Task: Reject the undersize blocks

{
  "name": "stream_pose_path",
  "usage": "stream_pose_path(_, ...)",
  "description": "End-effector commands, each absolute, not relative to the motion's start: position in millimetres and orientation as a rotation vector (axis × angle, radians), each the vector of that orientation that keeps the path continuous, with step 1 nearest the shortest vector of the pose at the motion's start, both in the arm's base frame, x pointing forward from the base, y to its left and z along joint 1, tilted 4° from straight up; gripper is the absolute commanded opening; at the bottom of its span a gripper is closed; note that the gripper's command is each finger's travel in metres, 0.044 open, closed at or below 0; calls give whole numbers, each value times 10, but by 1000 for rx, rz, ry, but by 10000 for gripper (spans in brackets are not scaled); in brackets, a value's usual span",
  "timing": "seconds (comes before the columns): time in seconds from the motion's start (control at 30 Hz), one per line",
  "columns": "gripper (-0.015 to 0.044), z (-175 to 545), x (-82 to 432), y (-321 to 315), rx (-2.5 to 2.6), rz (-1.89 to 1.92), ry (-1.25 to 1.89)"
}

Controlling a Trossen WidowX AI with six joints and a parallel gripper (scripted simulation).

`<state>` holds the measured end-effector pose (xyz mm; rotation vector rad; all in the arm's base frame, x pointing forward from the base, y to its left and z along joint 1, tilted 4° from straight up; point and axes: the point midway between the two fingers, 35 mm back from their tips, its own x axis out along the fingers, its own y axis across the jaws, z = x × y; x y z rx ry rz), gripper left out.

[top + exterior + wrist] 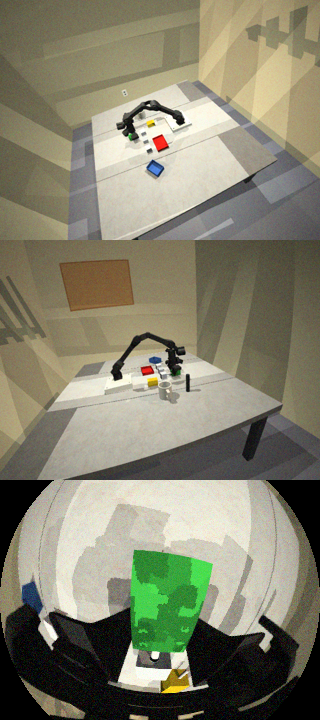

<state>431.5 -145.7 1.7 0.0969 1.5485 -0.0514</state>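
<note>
The end effector is partly open, its fingers closed on the green gauge; the fingers hide part of the gauge in the top and exterior views; the bores of the three steel blocks are too small to judge; the blocks stand in a row between gauge and red tray, well inside the edges of the counter; the blue tray sits apart.
</note>
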Motion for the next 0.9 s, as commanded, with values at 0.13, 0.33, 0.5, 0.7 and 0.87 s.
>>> stream_pose_path(0.13, 0, 36, 4303, -1454, 96, -49, 1541)
stream_pose_path(0.33, 0, 33, 4263, -1448, 96, -49, 1542)
stream_pose_path(0.5, 0, 34, 4254, -1449, 97, -50, 1542)
stream_pose_path(0.7, 0, 44, 4269, -1452, 97, -50, 1542)
stream_pose_path(0.87, 0, 46, 4302, -1457, 97, -50, 1540)
